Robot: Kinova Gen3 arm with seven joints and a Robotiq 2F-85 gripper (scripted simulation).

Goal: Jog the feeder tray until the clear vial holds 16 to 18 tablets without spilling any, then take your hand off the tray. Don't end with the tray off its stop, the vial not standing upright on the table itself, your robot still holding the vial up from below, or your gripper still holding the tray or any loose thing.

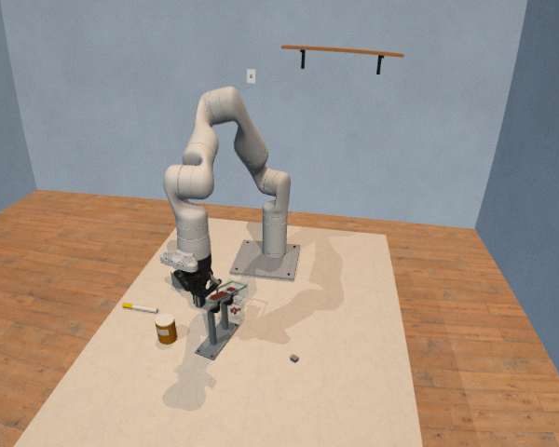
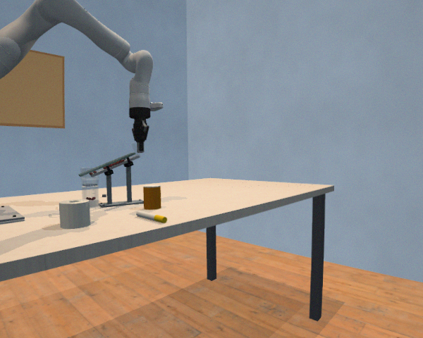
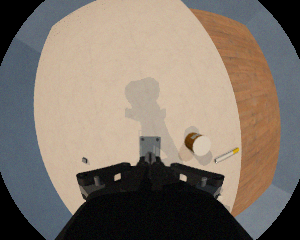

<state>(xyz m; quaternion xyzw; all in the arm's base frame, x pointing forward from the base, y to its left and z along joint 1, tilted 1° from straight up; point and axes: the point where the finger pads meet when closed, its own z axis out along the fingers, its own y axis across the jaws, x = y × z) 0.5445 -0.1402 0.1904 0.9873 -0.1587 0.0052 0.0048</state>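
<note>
The feeder tray point(image 1: 230, 287) point(image 2: 110, 166) sits tilted on its grey two-post stand point(image 1: 216, 332) point(image 2: 118, 189), with red tablets lying in it. The clear vial point(image 1: 237, 310) point(image 2: 89, 187) stands upright on the table under the tray's low end, with a few red tablets at its bottom. My gripper point(image 1: 199, 300) point(image 2: 140, 148) point(image 3: 150, 159) is shut and holds nothing. It points down just above the tray's raised end, with a small gap showing in the side view. The wrist view does not show the tray.
An amber bottle with a white cap point(image 1: 165, 328) point(image 2: 151, 197) point(image 3: 198, 144) stands beside the stand. A white pen with a yellow cap point(image 1: 140, 307) point(image 2: 151, 216) point(image 3: 226, 155) lies near it. A grey cylinder point(image 2: 74, 213), a small grey cube point(image 1: 294, 358) point(image 3: 85, 159) and the arm's base plate point(image 1: 243, 269) are on the table.
</note>
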